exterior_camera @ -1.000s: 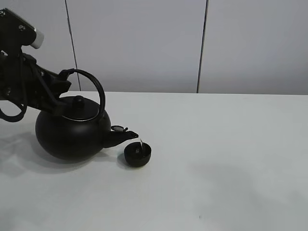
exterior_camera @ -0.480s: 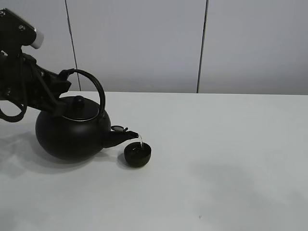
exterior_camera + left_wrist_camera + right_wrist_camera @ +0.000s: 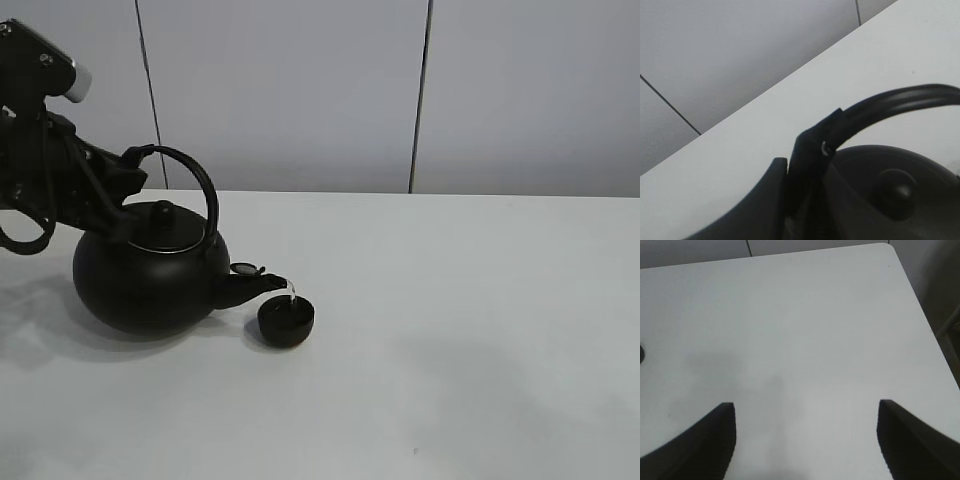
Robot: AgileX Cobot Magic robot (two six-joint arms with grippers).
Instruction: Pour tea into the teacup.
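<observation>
The left hand (image 3: 138, 162) is clenched on the arched handle (image 3: 203, 190) of the black kettle (image 3: 150, 280), which is tipped so that its spout (image 3: 255, 287) hangs just over the teacup (image 3: 286, 322). A thin stream of tea (image 3: 292, 293) falls into the teacup, which stands on the white bench (image 3: 480, 330) just beside the kettle. The right hand (image 3: 805, 440) is released, its fingers spread above the bench

Tea stream (image 3: 291, 291): shorter and higher than a second ago, now a bright thread at the spout tip.
Spout (image 3: 262, 285) of the kettle (image 3: 150, 285): tip a shade lower, toward 5 o'clock.
Teacup (image 3: 286, 322) inside: pale glint is fainter.
</observation>
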